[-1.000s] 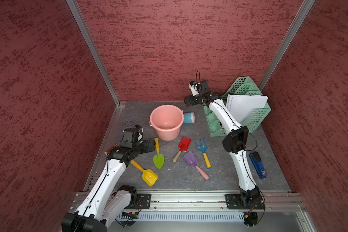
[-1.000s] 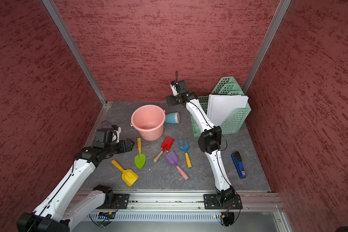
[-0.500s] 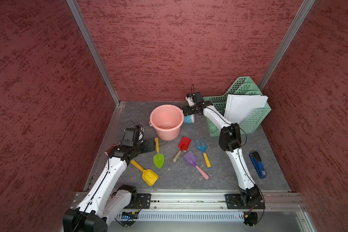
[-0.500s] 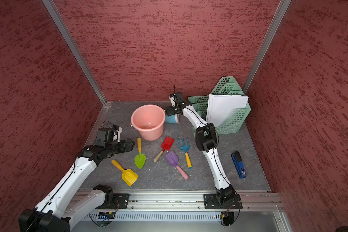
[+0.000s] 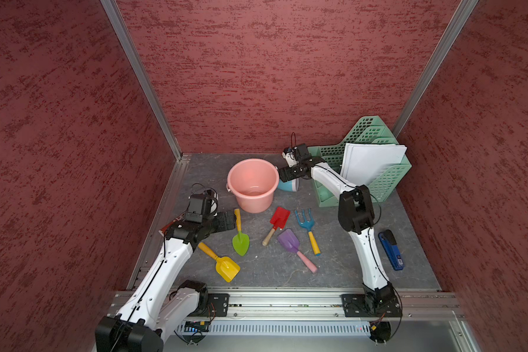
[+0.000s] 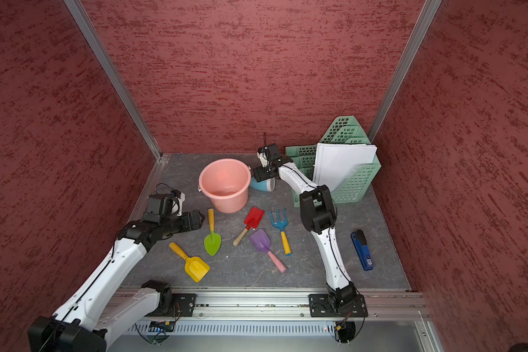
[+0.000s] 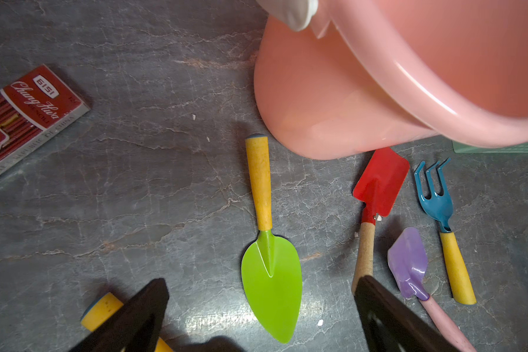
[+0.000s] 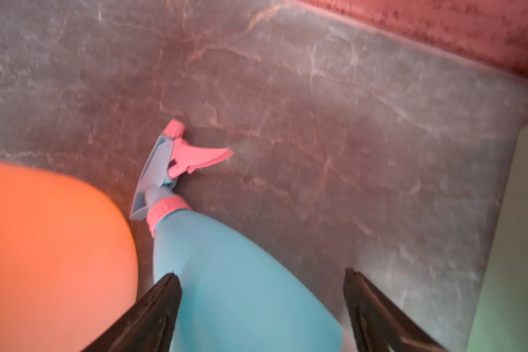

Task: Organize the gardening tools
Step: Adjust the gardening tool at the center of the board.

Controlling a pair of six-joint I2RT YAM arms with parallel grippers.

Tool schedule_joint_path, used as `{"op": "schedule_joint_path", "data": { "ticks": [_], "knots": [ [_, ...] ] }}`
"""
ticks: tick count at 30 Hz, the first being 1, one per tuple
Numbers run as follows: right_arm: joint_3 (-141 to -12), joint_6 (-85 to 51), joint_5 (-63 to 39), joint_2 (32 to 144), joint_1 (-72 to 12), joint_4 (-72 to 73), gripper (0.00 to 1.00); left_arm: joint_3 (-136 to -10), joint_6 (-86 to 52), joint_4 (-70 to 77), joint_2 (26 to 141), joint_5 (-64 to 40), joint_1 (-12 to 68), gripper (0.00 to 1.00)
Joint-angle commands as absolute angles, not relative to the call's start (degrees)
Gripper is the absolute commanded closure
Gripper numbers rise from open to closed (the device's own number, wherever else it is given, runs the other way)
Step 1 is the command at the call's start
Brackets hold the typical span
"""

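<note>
The light-blue spray bottle (image 8: 241, 274) with a pink trigger lies on its side behind the pink bucket (image 5: 253, 201). My right gripper (image 8: 261, 273) is open and straddles its body, with a gap on one side. In both top views the bottle (image 5: 288, 185) pokes out under that gripper (image 5: 287, 175). The green trowel (image 7: 270, 286), red scoop (image 7: 381, 179), purple scoop (image 7: 407, 262) and blue fork (image 7: 436, 201) lie in front of the bucket. The yellow scoop (image 5: 226, 268) lies nearer the front. My left gripper (image 7: 262, 280) hangs open over the trowel's blade.
A green file rack (image 5: 378, 186) holding white papers stands at the back right, close to my right arm. A dark blue stapler (image 5: 392, 250) lies at the right. A red pencil box (image 7: 28, 112) lies by the left wall. Red walls enclose three sides.
My right gripper has come down from beside the file rack onto the spray bottle behind the bucket, and its jaws have narrowed a little. The left arm has barely moved.
</note>
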State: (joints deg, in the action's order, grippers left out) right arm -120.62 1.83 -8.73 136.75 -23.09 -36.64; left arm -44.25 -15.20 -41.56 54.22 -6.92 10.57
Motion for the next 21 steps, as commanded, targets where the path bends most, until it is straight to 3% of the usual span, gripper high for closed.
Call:
{"op": "schedule_joint_path", "data": {
  "ticks": [1,11,16,21],
  "knots": [
    [-114.2,0.4,-4.8,133.5,-22.9,-42.0,0.14,-44.1,-15.4,-41.5,53.5,-6.4,11.1,0.00],
    [-100.5,-5.7,-3.2,119.3,-25.2,-47.4,0.16,-44.1,-15.5,-41.3,53.0,-6.5,11.3,0.00],
    [-102.3,-4.7,-3.8,115.8,-25.5,-45.9,0.09,-44.0,-15.5,-41.4,52.6,-6.4,11.5,0.00],
    [-109.7,0.8,-6.6,120.2,-25.6,-46.4,0.11,-44.0,-15.7,-41.6,52.2,-6.2,11.5,0.00]
  ]
}}
